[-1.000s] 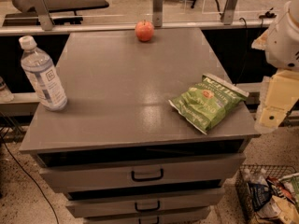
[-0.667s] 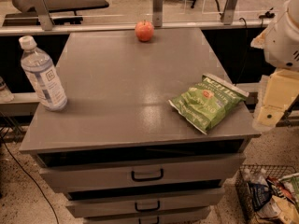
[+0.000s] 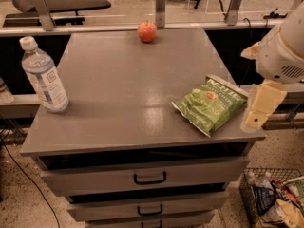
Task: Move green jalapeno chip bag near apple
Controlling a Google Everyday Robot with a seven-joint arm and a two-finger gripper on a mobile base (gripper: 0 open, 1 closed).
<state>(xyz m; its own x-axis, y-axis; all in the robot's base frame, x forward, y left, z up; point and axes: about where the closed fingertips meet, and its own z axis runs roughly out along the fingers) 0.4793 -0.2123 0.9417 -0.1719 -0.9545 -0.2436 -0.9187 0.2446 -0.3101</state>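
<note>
The green jalapeno chip bag (image 3: 210,104) lies flat near the front right corner of the grey cabinet top (image 3: 123,84). The red-orange apple (image 3: 147,31) sits at the far edge, near the middle, well apart from the bag. My gripper (image 3: 259,112) hangs at the right edge of the view, just right of the bag and beside the cabinet's right front corner, below the white arm housing (image 3: 284,46). It holds nothing that I can see.
A clear water bottle (image 3: 43,75) with a white cap stands at the left front of the cabinet top. Drawers with dark handles (image 3: 149,178) lie below. A wire basket (image 3: 275,198) of packets sits on the floor at the lower right. A rail and posts run behind the cabinet.
</note>
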